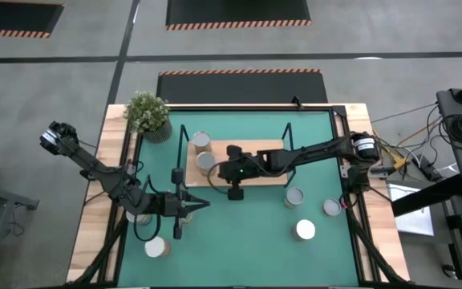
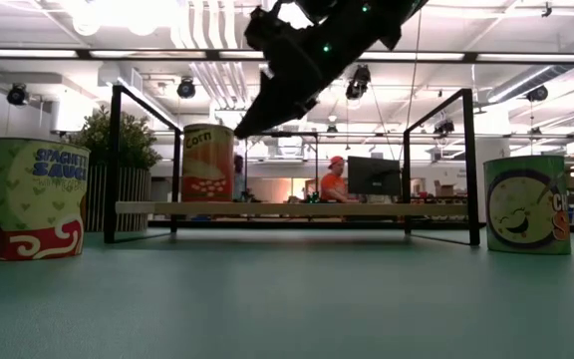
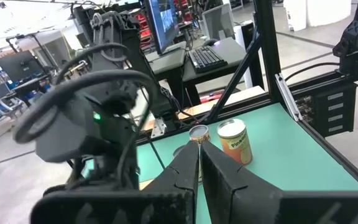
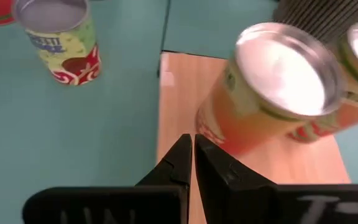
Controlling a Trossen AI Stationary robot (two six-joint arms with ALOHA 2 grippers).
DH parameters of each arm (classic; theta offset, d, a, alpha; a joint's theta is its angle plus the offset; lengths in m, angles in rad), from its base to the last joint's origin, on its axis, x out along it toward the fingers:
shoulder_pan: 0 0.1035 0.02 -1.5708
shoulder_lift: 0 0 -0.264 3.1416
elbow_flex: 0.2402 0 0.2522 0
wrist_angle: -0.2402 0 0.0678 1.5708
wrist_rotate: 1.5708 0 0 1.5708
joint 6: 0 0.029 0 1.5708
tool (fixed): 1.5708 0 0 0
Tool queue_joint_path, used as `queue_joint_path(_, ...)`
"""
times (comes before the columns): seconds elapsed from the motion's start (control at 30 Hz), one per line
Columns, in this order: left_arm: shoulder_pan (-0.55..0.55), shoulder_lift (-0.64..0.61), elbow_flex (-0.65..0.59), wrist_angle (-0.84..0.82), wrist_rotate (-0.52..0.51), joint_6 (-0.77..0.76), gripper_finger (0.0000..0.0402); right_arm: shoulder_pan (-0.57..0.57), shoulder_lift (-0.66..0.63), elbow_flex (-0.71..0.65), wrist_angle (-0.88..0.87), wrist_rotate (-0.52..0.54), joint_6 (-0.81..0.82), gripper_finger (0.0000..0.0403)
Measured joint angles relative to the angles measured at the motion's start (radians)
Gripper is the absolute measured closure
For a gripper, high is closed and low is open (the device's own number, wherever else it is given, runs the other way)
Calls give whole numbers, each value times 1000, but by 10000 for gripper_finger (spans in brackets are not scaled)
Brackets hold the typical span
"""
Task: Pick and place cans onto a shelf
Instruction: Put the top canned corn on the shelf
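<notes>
Grey concrete floor (image 1: 70, 72), hazard-striped mats (image 1: 237, 13), ceiling lights (image 2: 118, 12)

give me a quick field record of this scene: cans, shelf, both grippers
cans on shelf: two, at its plant end
cans on mat: six; three on the right arm's side, three by the left arm
shelf: wooden board, black wire frame
right gripper: shut, empty, over the shelf's front edge
left gripper: shut, empty, over the green mat
potted plant: mat's far left corner

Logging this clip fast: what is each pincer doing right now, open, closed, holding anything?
Left pincer: closed, empty, over the mat.
Right pincer: closed, empty, above the shelf, beside a can standing on it.
</notes>
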Motion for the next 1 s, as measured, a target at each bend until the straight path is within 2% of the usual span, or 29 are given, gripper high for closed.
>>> queue_joint_path(0.13, 0, 0, 0, 0, 0, 0, 402, -4, 34, 0, 67, 17, -2, 394)
queue_joint_path(0.33, 0, 0, 0, 0, 0, 0, 402, -14, 75, 0, 139, 135, -49, 394)
queue_joint_path(0.43, 0, 0, 0, 0, 0, 0, 402, -16, 75, -1, 157, 133, -69, 394)
queue_joint_path(0.7, 0, 0, 0, 0, -1, 0, 402, -20, 70, 0, 147, 142, -76, 394)
queue_joint_path(0.9, 0, 0, 0, 0, -1, 0, 402, -29, 69, -1, 47, 246, -92, 394)
queue_joint_path(1.0, 0, 0, 0, 0, -1, 0, 402, -40, 71, -1, 71, 306, -88, 394)
